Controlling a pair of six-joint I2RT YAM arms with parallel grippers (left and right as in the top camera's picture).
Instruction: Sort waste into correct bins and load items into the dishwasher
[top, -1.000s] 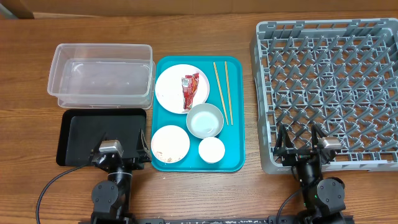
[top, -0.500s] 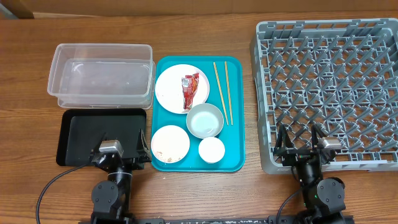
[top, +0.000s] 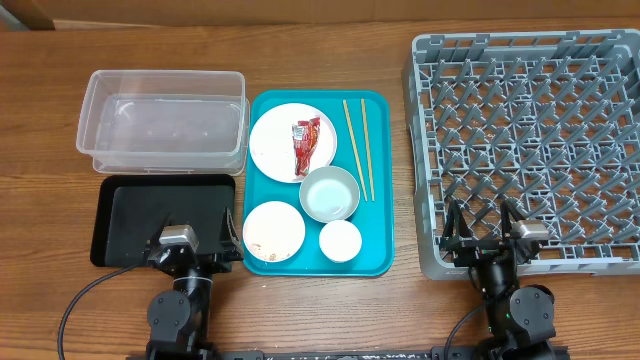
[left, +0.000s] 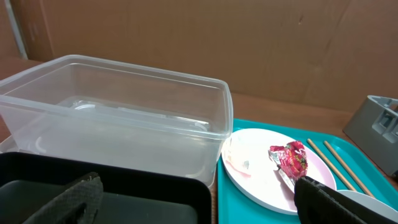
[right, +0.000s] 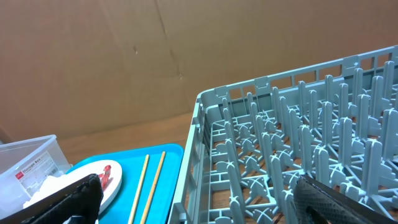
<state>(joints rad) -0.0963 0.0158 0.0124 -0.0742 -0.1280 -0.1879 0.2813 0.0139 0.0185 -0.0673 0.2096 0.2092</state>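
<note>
The overhead camera looks straight down on the whole bench, robot's edge at 6 o'clock. The left wrist camera sits low near 7 o'clock, close behind the clear tub, facing 12 to 1 o'clock. The right wrist camera sits low near 5 o'clock, facing 11 o'clock past the rack corner. Both wrist views share the chopsticks and teal tray — as does the overhead.

Two plates, one bowl, one cup, two chopsticks, one wrapper

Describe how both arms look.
Both are black with rounded joint housings. The left gripper and right gripper have dark matte fingers. A small silver camera block sits by each wrist, and a black cable loops beside each base.
</note>
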